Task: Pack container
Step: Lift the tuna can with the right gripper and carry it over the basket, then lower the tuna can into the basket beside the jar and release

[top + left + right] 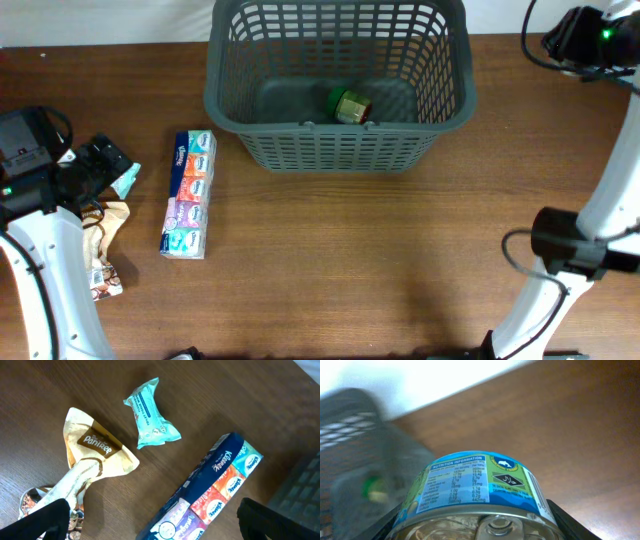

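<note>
The container (340, 130), a large dark grey slotted basket, stands at the back middle of the table with a small green and gold jar (349, 105) on its floor. My right gripper (566, 38) hovers to the right of the basket. In the right wrist view that gripper (472, 527) is shut on a blue and green tin can (475, 485), with the blurred basket (350, 435) off to the left. My left gripper (95, 165) is wide open at the far left, holding nothing. In its wrist view, the tissue pack (210, 495) lies to the lower right.
A long pack of tissues (189, 194) lies left of the basket. A teal wrapped packet (151, 412) and a beige Pantree snack bag (95, 452) lie by the left gripper. The basket's corner (300, 485) shows in the left wrist view.
</note>
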### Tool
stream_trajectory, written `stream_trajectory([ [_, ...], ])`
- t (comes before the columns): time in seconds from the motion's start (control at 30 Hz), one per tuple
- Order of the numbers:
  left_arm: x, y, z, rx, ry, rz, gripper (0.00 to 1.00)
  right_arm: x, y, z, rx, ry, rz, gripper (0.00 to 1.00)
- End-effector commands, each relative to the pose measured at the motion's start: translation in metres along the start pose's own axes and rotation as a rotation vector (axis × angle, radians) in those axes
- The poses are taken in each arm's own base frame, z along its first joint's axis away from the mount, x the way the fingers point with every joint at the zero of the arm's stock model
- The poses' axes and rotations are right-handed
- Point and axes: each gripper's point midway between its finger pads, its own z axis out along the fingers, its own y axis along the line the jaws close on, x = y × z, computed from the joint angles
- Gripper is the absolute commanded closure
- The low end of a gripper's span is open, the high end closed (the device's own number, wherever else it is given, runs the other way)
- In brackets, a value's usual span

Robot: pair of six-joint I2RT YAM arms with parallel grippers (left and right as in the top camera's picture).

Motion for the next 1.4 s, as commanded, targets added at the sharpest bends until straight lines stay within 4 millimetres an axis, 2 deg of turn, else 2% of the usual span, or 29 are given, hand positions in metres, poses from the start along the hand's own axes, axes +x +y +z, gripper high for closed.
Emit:
stream_trajectory([
  [0.0,-0.005,0.002,-0.003,-0.006,-0.015,0.004,0.01,0.0,0.037,-0.048,-0.1,-0.096,-0.041,0.96],
  [0.1,-0.005,0.002,-0.003,-0.006,-0.015,0.004,0.0,0.002,0.058,-0.063,-0.142,-0.124,-0.068,0.96],
  [0.2,-0.005,0.002,-0.003,-0.006,-0.015,0.004,0.0,0.006,0.089,-0.071,-0.204,-0.149,-0.124,0.96],
  [0.53,-0.005,0.002,-0.003,-0.006,-0.015,0.004,0.01,0.01,0.167,-0.085,-0.36,-0.219,-0.221,0.96],
  [0.7,-0.005,0.002,-0.003,-0.006,-0.015,0.004,0.0,0.02,0.196,-0.079,-0.409,-0.204,-0.265,0.96],
  [0.87,-0.005,0.002,-0.003,-0.006,-0.015,0.004,0.0,0.034,0.217,-0.055,-0.418,-0.144,-0.299,0.96],
  [1.03,-0.005,0.002,-0.003,-0.006,-0.015,0.004,0.0,0.048,0.233,-0.02,-0.407,-0.07,-0.324,0.96],
  [1.37,-0.005,0.002,-0.003,-0.006,-0.015,0.004,0.0,0.073,0.24,0.046,-0.352,0.071,-0.34,0.96],
])
